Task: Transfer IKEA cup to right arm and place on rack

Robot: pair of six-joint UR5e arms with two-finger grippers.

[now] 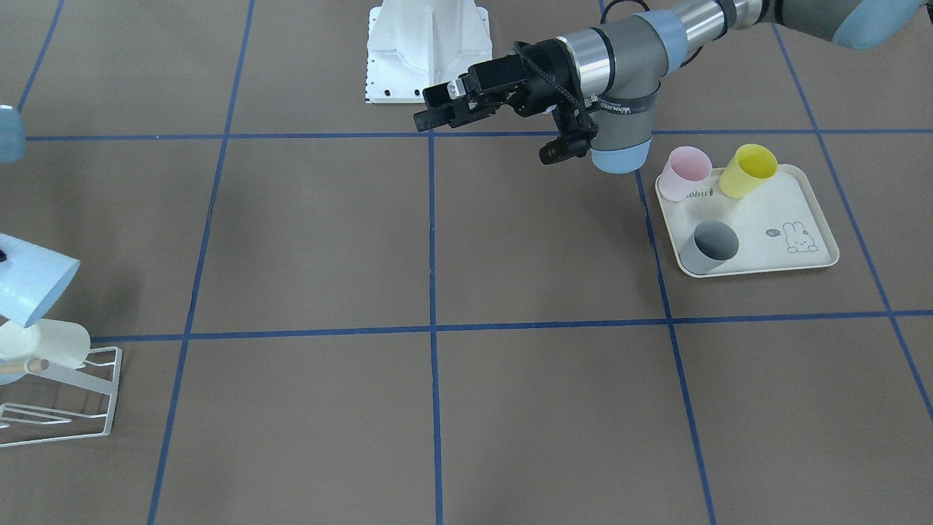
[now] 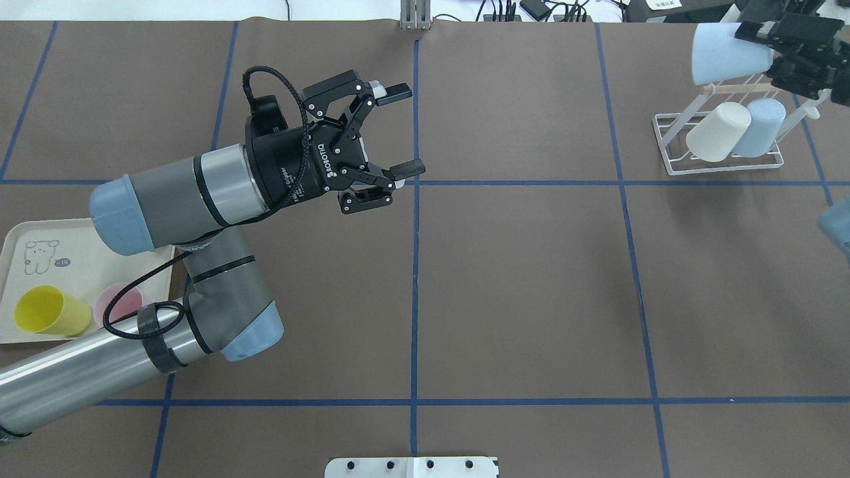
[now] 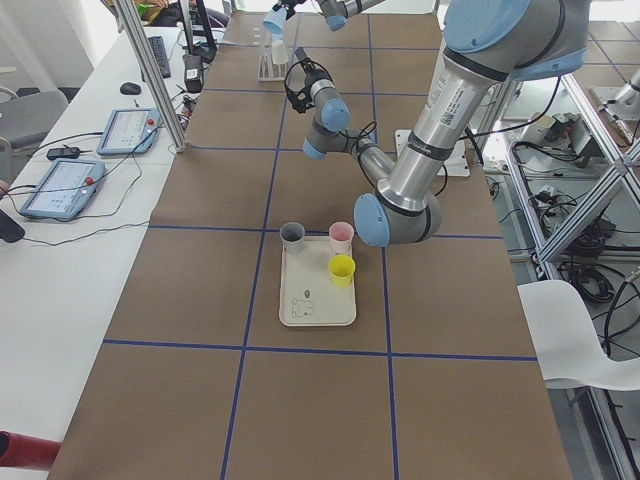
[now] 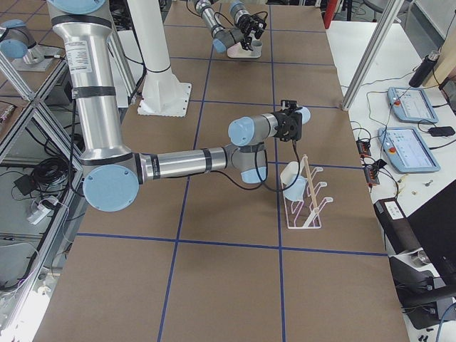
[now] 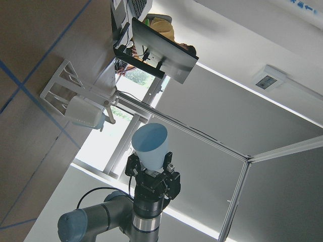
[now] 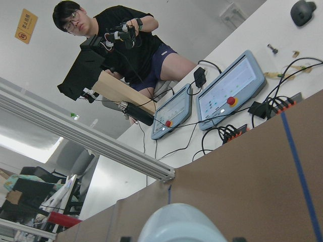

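My right gripper is shut on a light blue IKEA cup and holds it on its side just above the top of the white wire rack. The held cup also shows in the front view, over the rack. The rack's prongs carry a cream cup and another light blue cup. My left gripper is open and empty above the table's middle, far from the rack. The left wrist view shows the held cup in the right gripper, beside the rack.
A cream tray with a rabbit print lies on the robot's left side with a pink cup, a yellow cup and a grey cup. The white robot base stands at the table's back edge.
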